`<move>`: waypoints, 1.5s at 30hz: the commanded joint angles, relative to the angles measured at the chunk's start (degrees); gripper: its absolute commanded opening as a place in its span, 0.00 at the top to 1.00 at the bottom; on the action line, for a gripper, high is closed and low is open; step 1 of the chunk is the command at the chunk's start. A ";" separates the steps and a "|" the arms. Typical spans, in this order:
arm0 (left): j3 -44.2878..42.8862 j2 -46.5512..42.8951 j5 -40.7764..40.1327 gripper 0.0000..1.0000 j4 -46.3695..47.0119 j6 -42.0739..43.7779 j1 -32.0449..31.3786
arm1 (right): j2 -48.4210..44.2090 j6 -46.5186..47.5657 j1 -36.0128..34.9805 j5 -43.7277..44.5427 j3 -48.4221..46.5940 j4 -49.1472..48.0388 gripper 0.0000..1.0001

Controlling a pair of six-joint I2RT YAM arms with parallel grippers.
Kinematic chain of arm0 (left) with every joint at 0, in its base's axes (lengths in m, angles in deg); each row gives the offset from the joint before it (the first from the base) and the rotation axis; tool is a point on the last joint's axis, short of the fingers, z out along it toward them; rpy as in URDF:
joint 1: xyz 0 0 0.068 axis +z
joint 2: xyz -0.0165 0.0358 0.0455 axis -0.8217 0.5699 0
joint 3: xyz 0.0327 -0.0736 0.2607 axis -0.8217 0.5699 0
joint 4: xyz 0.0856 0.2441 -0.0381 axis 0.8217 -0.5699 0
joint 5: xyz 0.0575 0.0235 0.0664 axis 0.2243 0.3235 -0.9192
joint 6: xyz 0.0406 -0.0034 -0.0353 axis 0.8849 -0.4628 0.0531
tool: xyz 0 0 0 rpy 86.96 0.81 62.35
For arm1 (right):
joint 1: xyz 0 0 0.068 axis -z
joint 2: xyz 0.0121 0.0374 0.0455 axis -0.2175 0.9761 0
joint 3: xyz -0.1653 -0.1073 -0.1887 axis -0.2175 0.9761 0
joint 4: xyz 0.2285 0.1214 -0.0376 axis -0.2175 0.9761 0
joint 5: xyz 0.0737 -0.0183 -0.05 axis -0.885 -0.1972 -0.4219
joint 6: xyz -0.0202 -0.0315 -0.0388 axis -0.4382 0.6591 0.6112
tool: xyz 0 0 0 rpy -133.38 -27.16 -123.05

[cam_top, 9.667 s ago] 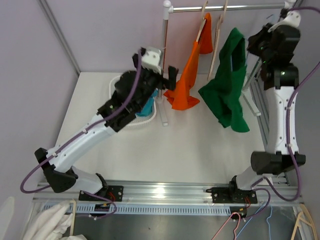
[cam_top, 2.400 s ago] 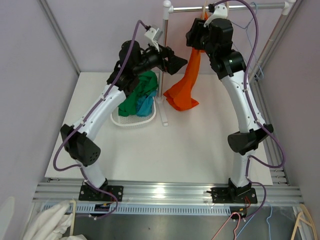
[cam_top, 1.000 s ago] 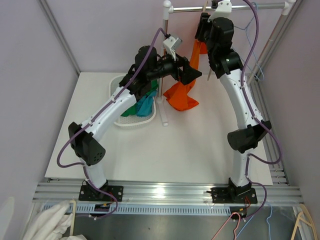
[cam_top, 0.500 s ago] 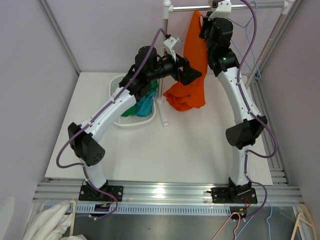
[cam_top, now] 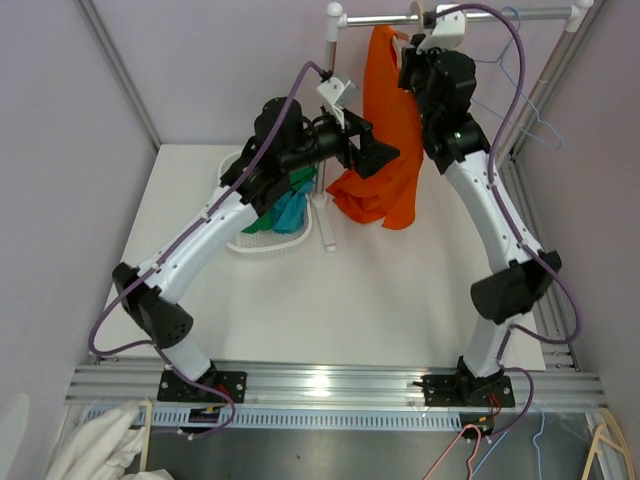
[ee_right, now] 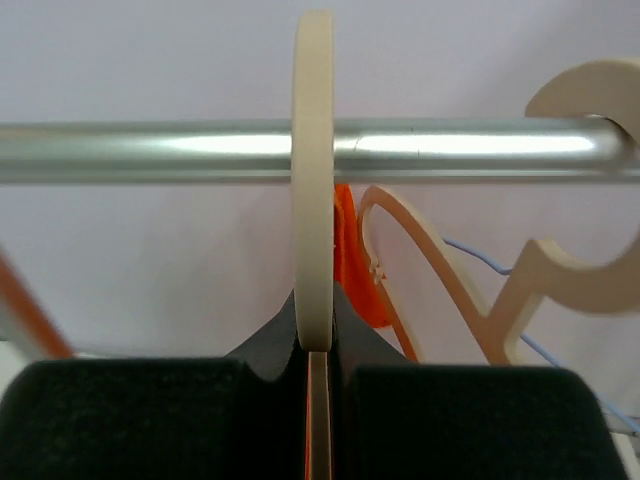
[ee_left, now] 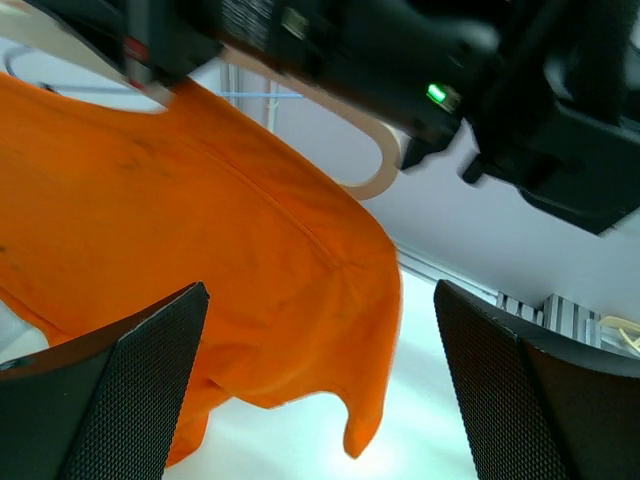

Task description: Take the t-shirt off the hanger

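Observation:
The orange t-shirt (cam_top: 392, 120) hangs on a pale wooden hanger from the metal rail (cam_top: 500, 14) at the back. My right gripper (cam_top: 420, 52) is up at the rail, shut on the hanger's hook (ee_right: 313, 180), with the pads (ee_right: 270, 345) pressed to both sides. A strip of the shirt (ee_right: 350, 255) shows behind it. My left gripper (cam_top: 384, 158) is open beside the shirt's lower left part. In the left wrist view the shirt (ee_left: 200, 240) hangs just beyond the gripper (ee_left: 320, 330), and a hanger end (ee_left: 375, 172) pokes out of the shoulder.
A white basket (cam_top: 262, 243) with green and blue clothes stands left of the rack post (cam_top: 330, 100). A second bare wooden hanger (ee_right: 560, 270) and a blue wire hanger (cam_top: 530, 105) hang on the rail to the right.
The shirt has turned broadside and spread wider, its hem hanging further right. The right gripper stays on the hook. The left arm has shifted slightly, its jaws still open by the shirt.

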 commanded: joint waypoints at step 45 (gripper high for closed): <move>50.53 -50.26 -37.65 0.00 -1.91 6.02 -32.31 | -22.06 -13.29 -38.07 68.38 19.46 3.13 1.00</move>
